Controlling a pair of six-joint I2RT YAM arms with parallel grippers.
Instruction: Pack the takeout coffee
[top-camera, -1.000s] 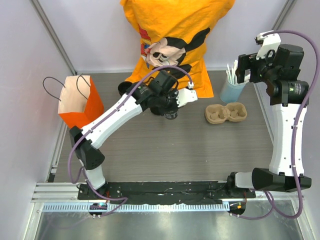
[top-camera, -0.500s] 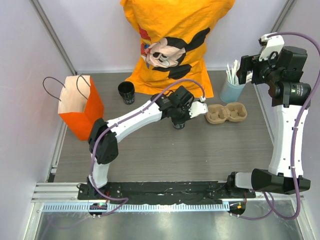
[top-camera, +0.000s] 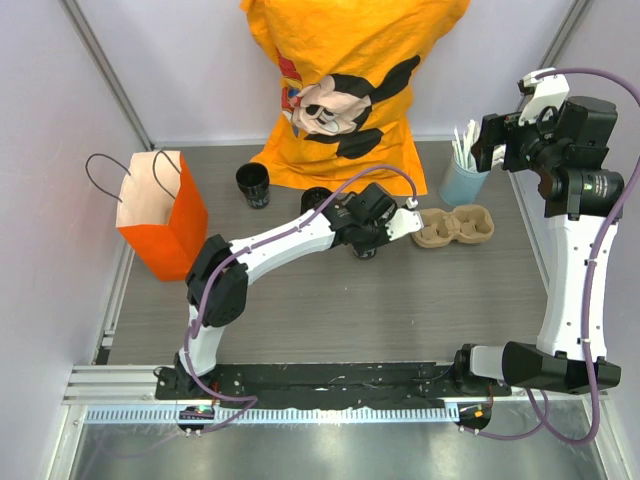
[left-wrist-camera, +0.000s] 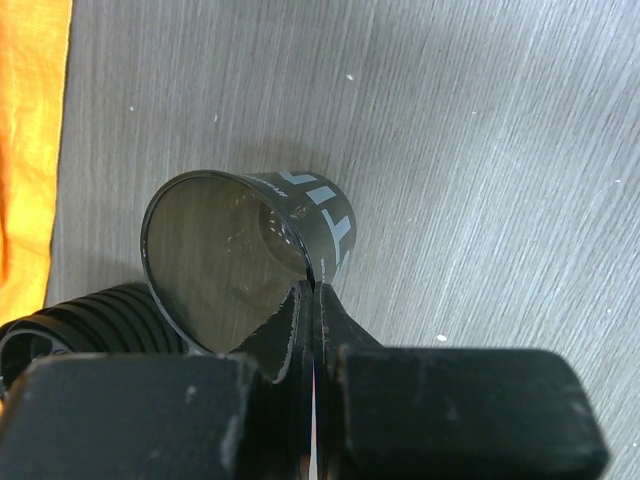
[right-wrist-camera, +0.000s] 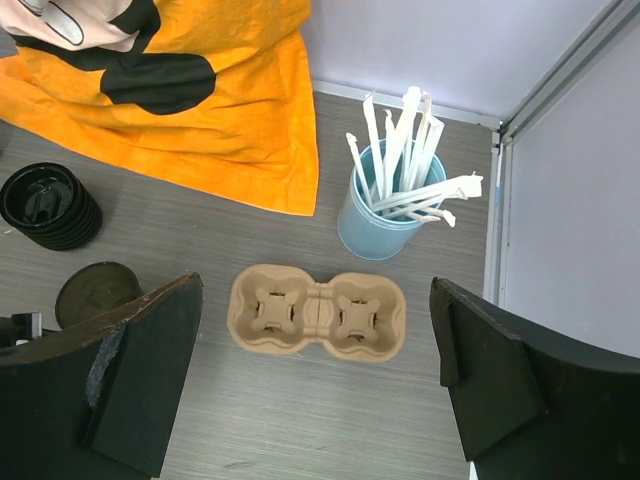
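My left gripper (left-wrist-camera: 318, 288) is clenched on the rim of the lidless takeout coffee cup (left-wrist-camera: 215, 255), beside the pulp cup carrier (top-camera: 452, 225) (right gripper (right-wrist-camera: 315, 300) spread, empty). That thin wall could buckle and slip free.

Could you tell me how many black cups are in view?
2. One black printed cup stands beside the orange shirt; an open black cup is pinched by its rim in the left gripper. The orange paper bag could hide more.

White print on the black cup (left-wrist-camera: 250, 250) seems illegible.
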